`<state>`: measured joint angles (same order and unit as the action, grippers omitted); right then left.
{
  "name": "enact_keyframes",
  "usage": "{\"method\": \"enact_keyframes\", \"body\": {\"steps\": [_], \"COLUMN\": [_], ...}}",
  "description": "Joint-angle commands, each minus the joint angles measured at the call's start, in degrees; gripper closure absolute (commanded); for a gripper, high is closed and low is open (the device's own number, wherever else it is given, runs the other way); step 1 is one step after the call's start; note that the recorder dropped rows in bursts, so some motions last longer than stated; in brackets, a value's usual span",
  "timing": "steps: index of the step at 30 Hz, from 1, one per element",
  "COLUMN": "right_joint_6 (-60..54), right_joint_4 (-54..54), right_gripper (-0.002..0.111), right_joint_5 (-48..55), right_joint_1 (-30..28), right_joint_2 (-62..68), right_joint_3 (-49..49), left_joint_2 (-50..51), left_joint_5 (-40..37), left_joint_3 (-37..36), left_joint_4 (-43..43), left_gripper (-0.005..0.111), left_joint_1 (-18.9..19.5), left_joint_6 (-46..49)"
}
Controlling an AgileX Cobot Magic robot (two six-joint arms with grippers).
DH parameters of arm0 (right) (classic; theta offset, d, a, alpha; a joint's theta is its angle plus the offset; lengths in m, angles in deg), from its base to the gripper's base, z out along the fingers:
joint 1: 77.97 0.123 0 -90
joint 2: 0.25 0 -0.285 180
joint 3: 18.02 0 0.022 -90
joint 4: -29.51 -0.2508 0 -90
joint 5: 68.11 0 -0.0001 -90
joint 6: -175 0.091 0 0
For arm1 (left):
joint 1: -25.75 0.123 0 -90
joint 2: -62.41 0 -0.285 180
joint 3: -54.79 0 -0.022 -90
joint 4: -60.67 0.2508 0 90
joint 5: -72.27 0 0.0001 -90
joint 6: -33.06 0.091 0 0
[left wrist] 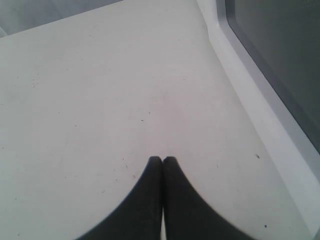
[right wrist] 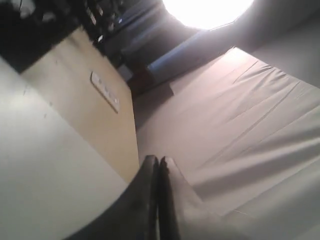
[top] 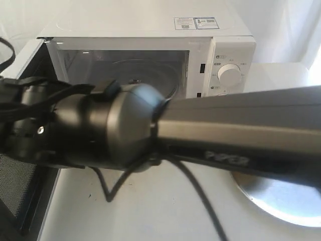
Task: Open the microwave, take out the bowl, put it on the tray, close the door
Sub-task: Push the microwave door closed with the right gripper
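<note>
Door [left wrist: 272, 127] near the closed left gripper [left wrist: 162, 159]

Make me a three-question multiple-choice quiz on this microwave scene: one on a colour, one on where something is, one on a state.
1. What colour is the microwave casing? A white; B black; C red.
2. Where is the tray? A on top of the microwave; B inside it; C on the table, lower right in the exterior view.
3. How does the door stand? A shut; B swung open; C taken off.
Answers: 1 A, its top and front panel are white. 2 C, its shiny rim shows below the arm. 3 B, its black mesh face shows at the left and the inside is exposed.
</note>
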<state>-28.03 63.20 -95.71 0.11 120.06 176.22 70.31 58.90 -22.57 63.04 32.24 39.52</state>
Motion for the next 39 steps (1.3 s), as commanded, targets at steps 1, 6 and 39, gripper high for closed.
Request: {"method": "enact_keyframes", "body": {"steps": [1, 6, 39], "right_joint_6": [-11.77, -22.87, 30.87], "right_joint_4": [-0.53, -0.53, 38.18], "right_gripper": [0.108, 0.108, 0.108], "right_joint_5": [8.07, 22.31, 83.75], "right_joint_1": [0.32, 0.32, -17.62], "right_joint_2": [4.27, 2.62, -4.57], "right_joint_3": [4.69, 5.16, 5.05], "left_joint_2": [-0.12, -0.12, -0.12], "left_joint_5": [-0.11, -0.11, -0.11], "left_joint_3": [0.14, 0.14, 0.14], "left_joint_4": [-0.46, -0.46, -0.46], "left_gripper": [0.107, 0.107, 0.107], "left_joint_1": [-0.3, -0.3, -0.3], "left_joint_6": [-0.18, -0.18, -0.18]}}
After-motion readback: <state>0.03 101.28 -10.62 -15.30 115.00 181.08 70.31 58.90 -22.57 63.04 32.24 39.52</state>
